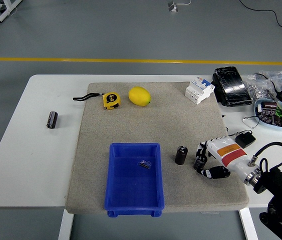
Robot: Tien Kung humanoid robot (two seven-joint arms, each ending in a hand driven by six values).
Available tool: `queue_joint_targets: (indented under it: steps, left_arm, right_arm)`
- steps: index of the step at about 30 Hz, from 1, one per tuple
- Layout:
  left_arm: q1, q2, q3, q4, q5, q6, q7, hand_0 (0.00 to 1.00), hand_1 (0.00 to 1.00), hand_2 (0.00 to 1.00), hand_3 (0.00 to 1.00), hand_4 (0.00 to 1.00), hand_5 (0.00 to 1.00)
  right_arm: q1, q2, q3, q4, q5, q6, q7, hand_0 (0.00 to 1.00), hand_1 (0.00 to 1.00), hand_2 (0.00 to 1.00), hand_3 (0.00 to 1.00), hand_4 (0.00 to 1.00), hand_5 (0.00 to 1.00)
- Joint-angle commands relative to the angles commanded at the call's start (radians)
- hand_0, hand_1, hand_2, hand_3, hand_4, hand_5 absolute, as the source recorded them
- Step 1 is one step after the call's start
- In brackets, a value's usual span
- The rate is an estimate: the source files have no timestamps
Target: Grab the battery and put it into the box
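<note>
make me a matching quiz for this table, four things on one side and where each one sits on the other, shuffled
Things:
1. lemon
2. tape measure
3. box
4. battery

Places:
A. near edge of the mat, left of the battery
B. far part of the mat, right of the tape measure
C. upright on the mat, between the box and the right hand
D. far left part of the mat, strap trailing left

Pairs: 1-B, 2-D, 3-A, 4-C
</note>
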Motion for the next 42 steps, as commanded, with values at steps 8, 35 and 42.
queue_joint_targets:
  steps: [8,35,42]
  left_arm:
    - [0.001,0.001,-0.003,-0.001,0.008,-0.005,0.0,0.688,0.644,0.685,0.621,0.625,0.681]
    - [-0.004,0.003,-0.001,-0.001,0.015,-0.01,-0.004,0.685,0.641,0.685,0.621,0.626,0.68]
    - [-0.006,0.003,0.0,-0.001,0.015,-0.01,-0.004,0.684,0.643,0.684,0.621,0.626,0.68]
  right_arm:
    - [0.001,0.002,-0.005,-0.002,0.004,0.0,0.001,0.241,0.361,0.444,0.48,0.872,0.234]
    - [0.011,-0.006,0.003,0.017,0.013,0.001,0.004,0.18,0.31,0.427,0.466,0.841,0.244]
    - [0.01,-0.006,0.005,0.012,0.019,0.002,0.008,0.171,0.308,0.426,0.465,0.834,0.243]
